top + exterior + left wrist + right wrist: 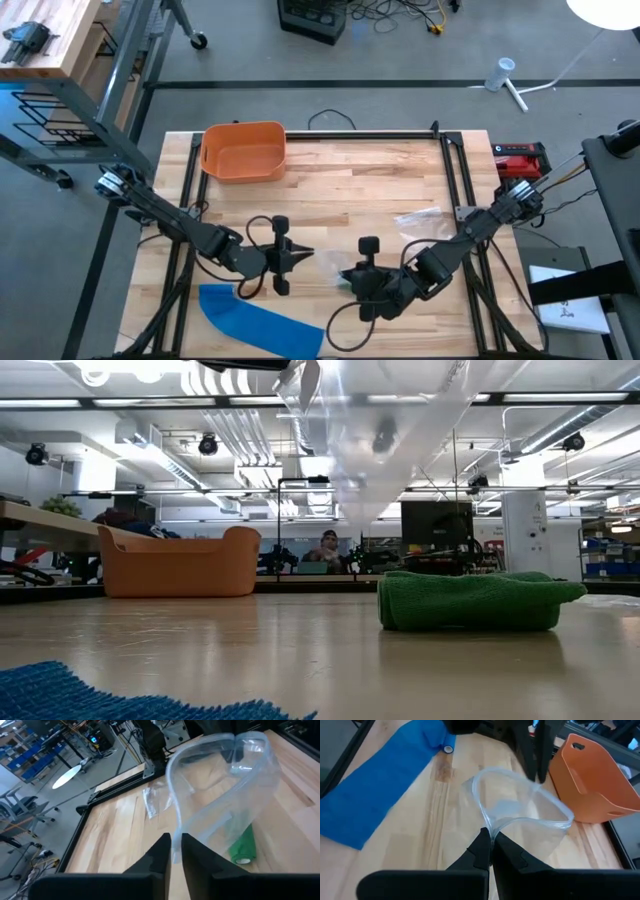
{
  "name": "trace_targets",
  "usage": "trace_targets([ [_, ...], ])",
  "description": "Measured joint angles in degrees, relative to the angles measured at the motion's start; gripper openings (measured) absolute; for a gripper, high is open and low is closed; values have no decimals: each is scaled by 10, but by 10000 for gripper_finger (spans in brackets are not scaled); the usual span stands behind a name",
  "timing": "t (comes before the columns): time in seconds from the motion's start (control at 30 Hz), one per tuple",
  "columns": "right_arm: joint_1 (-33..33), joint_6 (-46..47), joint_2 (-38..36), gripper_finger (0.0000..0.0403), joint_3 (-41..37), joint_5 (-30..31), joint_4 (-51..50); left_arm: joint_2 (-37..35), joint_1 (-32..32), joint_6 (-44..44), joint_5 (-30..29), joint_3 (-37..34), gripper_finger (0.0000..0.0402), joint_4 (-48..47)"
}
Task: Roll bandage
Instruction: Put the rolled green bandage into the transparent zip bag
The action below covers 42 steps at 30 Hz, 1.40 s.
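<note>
A clear plastic bag (370, 440) hangs in the air between my two grippers, its mouth pulled open into a loop (520, 805). My left gripper (300, 255) is slightly open at one side of the mouth and my right gripper (345, 275) is shut on the opposite side. A green rolled bandage (243, 847) lies on its side on the table under the bag and shows in the low view (470, 600). A blue bandage strip (260, 320) lies flat at the near left, one end rolled (447, 745). My left gripper has its two fingers slightly apart at the rim of the bag's mouth (173, 837), coming nearly level from the table's left. The bag is lifted clear of the table. My right gripper pinches the opposite rim (489, 827) between its two fingers, slanting down from the table's right. The rim curves away from the fingers in an open loop, and the bag hangs off the table.
An orange bin (243, 150) stands at the far left. A second clear plastic bag (420, 218) lies flat right of centre. A black frame (455, 180) borders the table's sides and far edge. Bare wood shows mid-table, beyond the grippers.
</note>
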Motion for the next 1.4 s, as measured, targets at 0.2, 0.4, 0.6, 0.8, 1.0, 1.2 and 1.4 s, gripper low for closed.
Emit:
trace_targets([
  [0.2, 8, -1, 0, 2, 0, 0, -2, -41, -19, -9, 0, 0, 81, -26],
  [0.4, 10, -5, 0, 2, 0, 0, -2, -47, -38, -14, 15, 0, 144, -29],
  [0.6, 10, -6, 0, 2, 0, 0, -2, -37, -34, -14, 16, 0, 186, -34],
  [0.8, 10, -12, 0, 2, 0, 0, -1, -36, -34, -14, 16, 0, 166, -36],
  [1.0, 10, -11, 0, 2, 0, 0, -1, -35, -34, -14, 26, -1, 79, -50],
  [1.2, 10, -11, 0, 2, 0, 0, 7, -35, -34, -2, 26, -1, 10, -50],
  [1.4, 2, -29, 0, 2, 0, 0, 36, -35, -34, -1, 27, -1, 2, -48],
])
